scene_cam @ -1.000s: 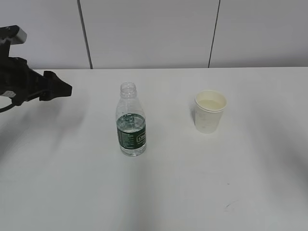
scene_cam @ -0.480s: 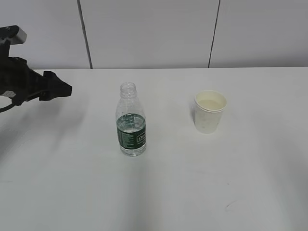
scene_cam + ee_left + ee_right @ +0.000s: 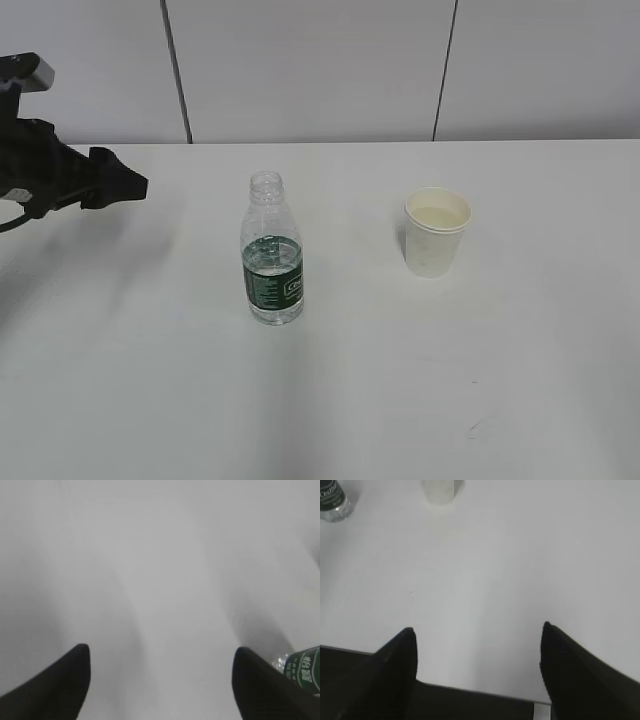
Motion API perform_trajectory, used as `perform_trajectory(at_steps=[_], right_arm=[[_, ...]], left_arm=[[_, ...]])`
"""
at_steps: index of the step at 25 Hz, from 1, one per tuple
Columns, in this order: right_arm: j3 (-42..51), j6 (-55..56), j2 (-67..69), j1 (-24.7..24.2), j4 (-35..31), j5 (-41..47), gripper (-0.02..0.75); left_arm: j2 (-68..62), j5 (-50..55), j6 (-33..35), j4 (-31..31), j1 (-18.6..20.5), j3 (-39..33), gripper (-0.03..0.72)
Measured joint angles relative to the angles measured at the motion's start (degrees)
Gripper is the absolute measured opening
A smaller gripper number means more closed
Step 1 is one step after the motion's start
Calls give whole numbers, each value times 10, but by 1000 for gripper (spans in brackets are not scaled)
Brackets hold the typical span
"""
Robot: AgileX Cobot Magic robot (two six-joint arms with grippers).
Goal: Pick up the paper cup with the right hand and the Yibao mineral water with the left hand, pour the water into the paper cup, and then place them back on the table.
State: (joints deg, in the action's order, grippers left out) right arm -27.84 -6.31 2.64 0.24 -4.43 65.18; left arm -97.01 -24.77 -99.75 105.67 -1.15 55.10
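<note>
The Yibao mineral water bottle stands upright and uncapped on the white table, partly filled with clear water; its green label also shows at the right edge of the left wrist view. The white paper cup stands upright to its right, with pale liquid inside. Both show at the top of the right wrist view, the cup and the bottle. My left gripper hovers open and empty at the far left, well apart from the bottle; its jaws stand wide. My right gripper is open and empty over the table's front edge, out of the exterior view.
A pale panelled wall runs behind the table. The table's front edge shows in the right wrist view, with dark space below it. A few faint specks mark the tabletop near the front right.
</note>
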Motion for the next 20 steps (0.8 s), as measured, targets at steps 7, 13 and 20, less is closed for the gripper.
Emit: perform_trajectory(at_steps=[7, 13, 20], right_arm=[[0, 6, -37, 0, 3, 4, 593], [0, 8, -37, 0, 5, 4, 613], [0, 8, -37, 0, 5, 4, 596]], left_arm=[[0, 0, 0, 0, 0, 0, 531], [0, 1, 0, 0, 0, 0, 531], [0, 1, 0, 0, 0, 0, 531]])
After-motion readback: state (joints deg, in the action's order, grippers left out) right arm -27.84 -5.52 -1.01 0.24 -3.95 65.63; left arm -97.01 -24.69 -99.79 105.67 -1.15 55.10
